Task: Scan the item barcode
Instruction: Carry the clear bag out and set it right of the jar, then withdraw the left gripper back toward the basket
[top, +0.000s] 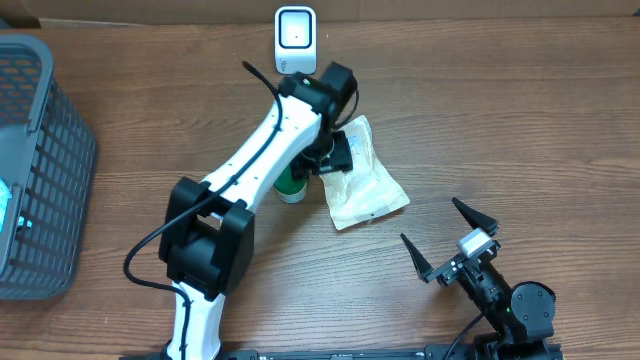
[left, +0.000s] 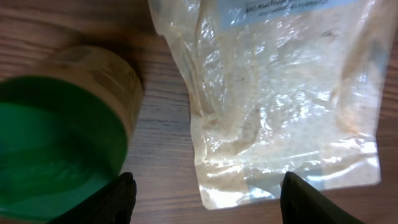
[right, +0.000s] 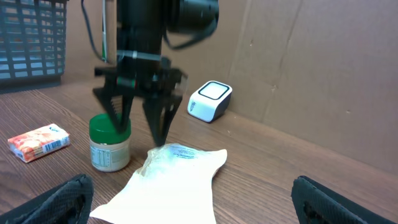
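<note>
The item, a clear plastic bag (top: 365, 185) of pale grain, lies flat on the wooden table with its printed label (right: 186, 152) at the end toward the scanner. The white scanner (top: 295, 40) stands at the back edge. My left gripper (top: 335, 155) hangs over the bag's scanner-side end, open. In the left wrist view its fingers (left: 121, 199) straddle bare table and one corner of the bag (left: 280, 93), holding nothing. My right gripper (top: 430, 220) rests open at the front right, the bag (right: 174, 180) ahead of it. No barcode shows.
A green-lidded jar (top: 291, 187) stands upright just left of the bag, close to the left fingers. A grey mesh basket (top: 40, 170) fills the far left. A small red packet (right: 38, 142) lies left of the jar.
</note>
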